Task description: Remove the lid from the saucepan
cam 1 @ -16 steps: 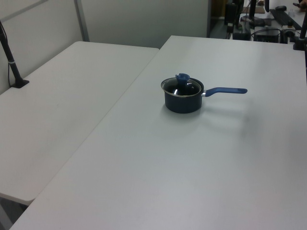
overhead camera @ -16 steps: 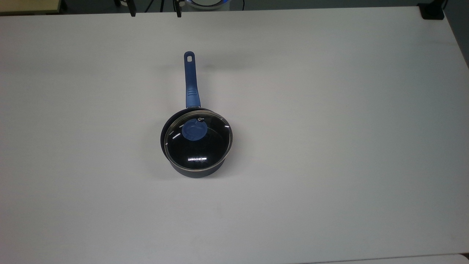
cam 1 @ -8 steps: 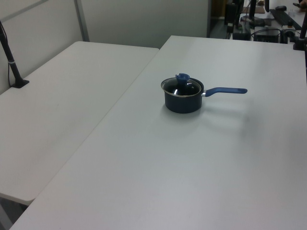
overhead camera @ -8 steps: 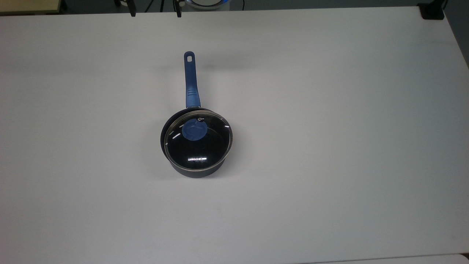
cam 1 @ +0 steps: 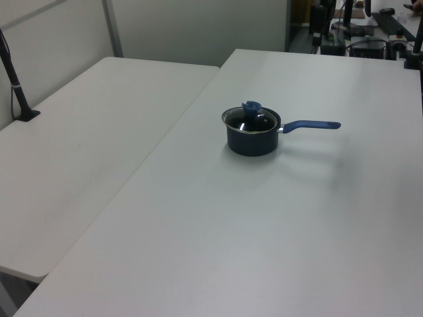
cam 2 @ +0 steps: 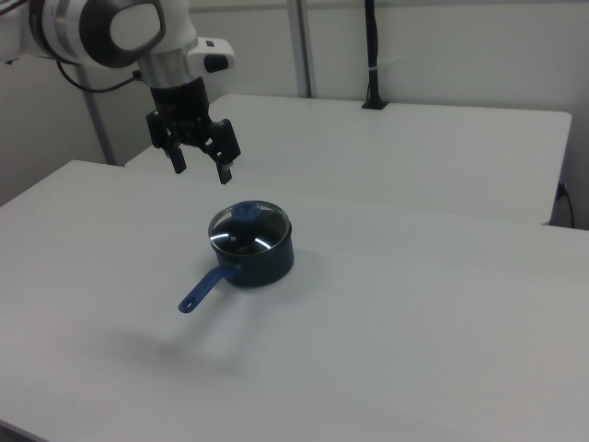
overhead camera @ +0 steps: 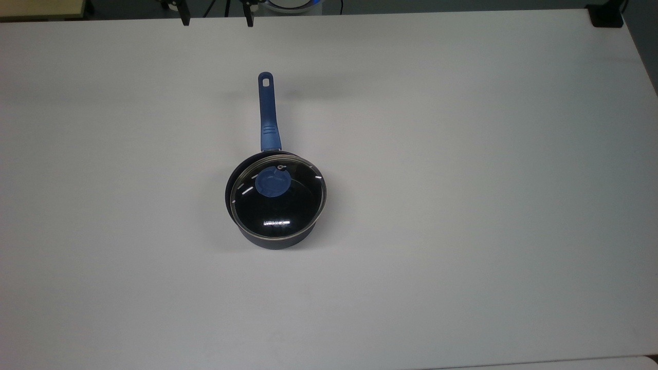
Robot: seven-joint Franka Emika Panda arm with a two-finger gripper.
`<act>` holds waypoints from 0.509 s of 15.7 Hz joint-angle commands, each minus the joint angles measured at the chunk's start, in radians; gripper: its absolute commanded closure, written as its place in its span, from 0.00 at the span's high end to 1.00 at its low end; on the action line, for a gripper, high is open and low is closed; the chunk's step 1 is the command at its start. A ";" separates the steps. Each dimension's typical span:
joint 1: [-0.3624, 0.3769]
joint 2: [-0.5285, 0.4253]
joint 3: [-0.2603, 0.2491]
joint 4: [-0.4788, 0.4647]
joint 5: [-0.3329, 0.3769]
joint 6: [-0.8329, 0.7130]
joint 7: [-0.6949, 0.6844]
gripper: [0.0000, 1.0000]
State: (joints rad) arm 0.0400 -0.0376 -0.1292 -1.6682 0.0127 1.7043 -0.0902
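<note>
The dark navy saucepan (overhead camera: 273, 241) stands near the middle of the white table (overhead camera: 462, 154), with its long blue handle (overhead camera: 268, 113) pointing toward the top view's upper edge. The clear glass lid (overhead camera: 280, 208) rests on the pan, and its blue knob (overhead camera: 273, 183) sticks up. In the right view my gripper (cam 2: 200, 173) hangs open in the air, up and to the left of the lid (cam 2: 250, 232), touching nothing. Its two dark fingertips (overhead camera: 183, 18) reach in at the top view's upper edge.
A second white table (cam 1: 86, 152) adjoins on the left view's left, with a black post (cam 1: 16, 86) clamped to it. Dark equipment (cam 1: 357, 26) stands beyond the far edge. A black clamp (overhead camera: 606, 15) sits at the top view's upper right corner.
The saucepan and lid have not moved. The fingertips at the top view's upper edge have shifted very slightly.
</note>
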 commanded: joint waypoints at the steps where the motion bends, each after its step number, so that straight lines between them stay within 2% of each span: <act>1: 0.009 0.051 -0.001 0.002 -0.008 0.052 0.067 1.00; 4: 0.008 0.133 0.020 0.045 0.006 0.113 0.138 1.00; 8: 0.014 0.228 0.020 0.045 0.119 0.292 0.329 1.00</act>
State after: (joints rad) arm 0.0416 0.1111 -0.1048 -1.6533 0.0641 1.8918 0.0962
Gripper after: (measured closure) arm 0.000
